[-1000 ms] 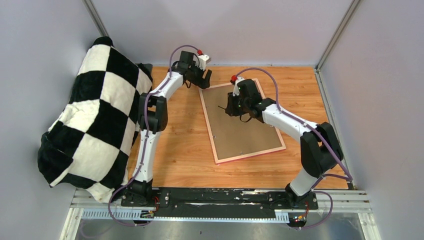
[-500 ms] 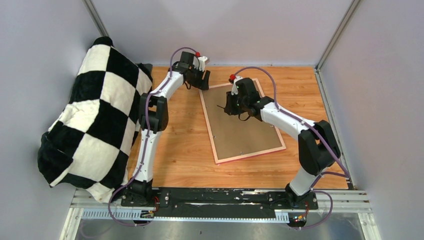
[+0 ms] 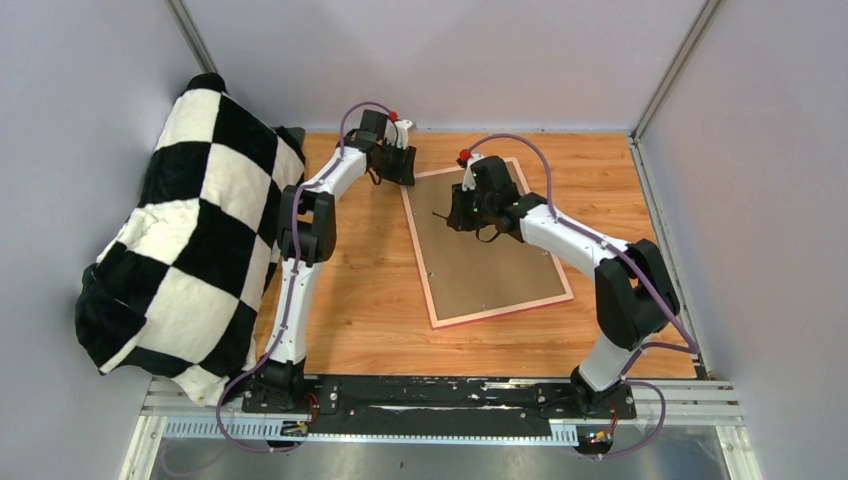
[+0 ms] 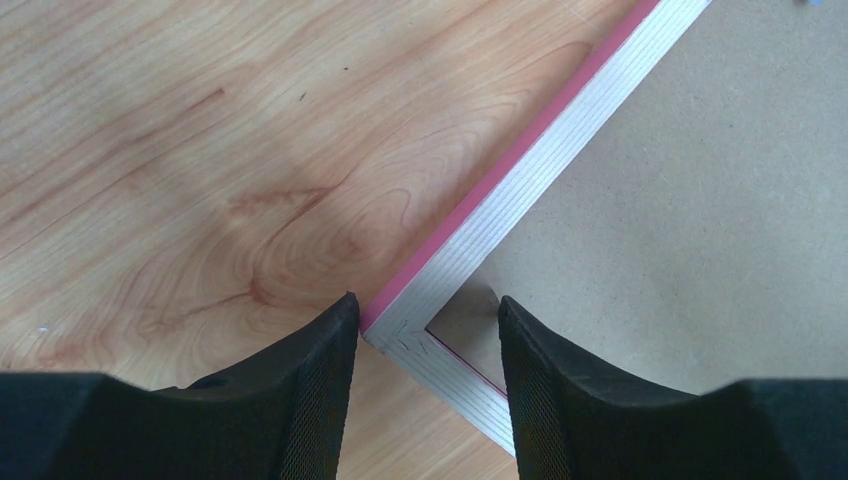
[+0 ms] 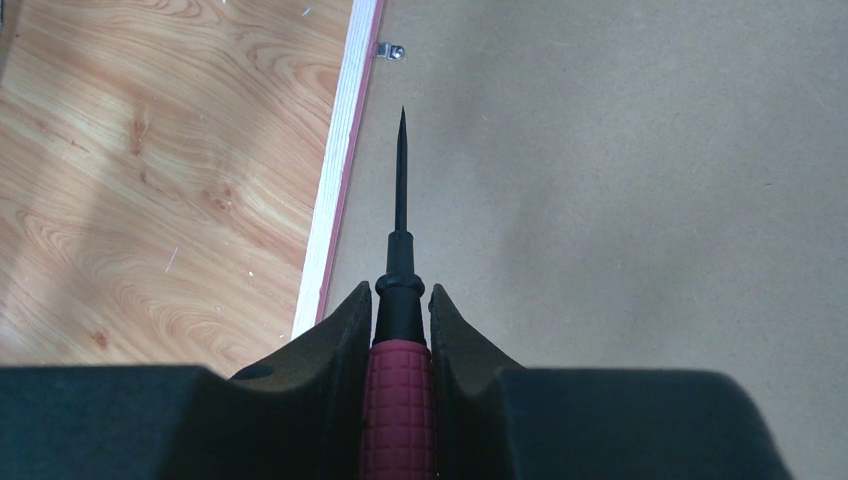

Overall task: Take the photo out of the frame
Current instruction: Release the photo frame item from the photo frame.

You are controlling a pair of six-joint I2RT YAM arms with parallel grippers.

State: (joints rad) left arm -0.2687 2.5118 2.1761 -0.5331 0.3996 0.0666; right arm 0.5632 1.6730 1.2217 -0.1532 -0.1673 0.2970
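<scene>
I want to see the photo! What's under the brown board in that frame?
Only the brown board shows, filling the frame. Beneath it everything is covered; no photo is visible.

Count: 1 pink-bordered frame (image 3: 500,311), 1 brown backing board (image 3: 485,260), 1 red-handled pointed tool (image 5: 400,400), 1 checkered blanket (image 3: 190,240), 1 wooden bench (image 3: 360,300). 2 arms: left arm (image 3: 300,230), right arm (image 3: 590,250). 1 metal clip (image 5: 390,50) seen clearly; others too small to count.

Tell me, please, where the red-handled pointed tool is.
Right wrist view: the right gripper holds the tool, its tip over brown cardboard backing beside the pink frame.
</scene>
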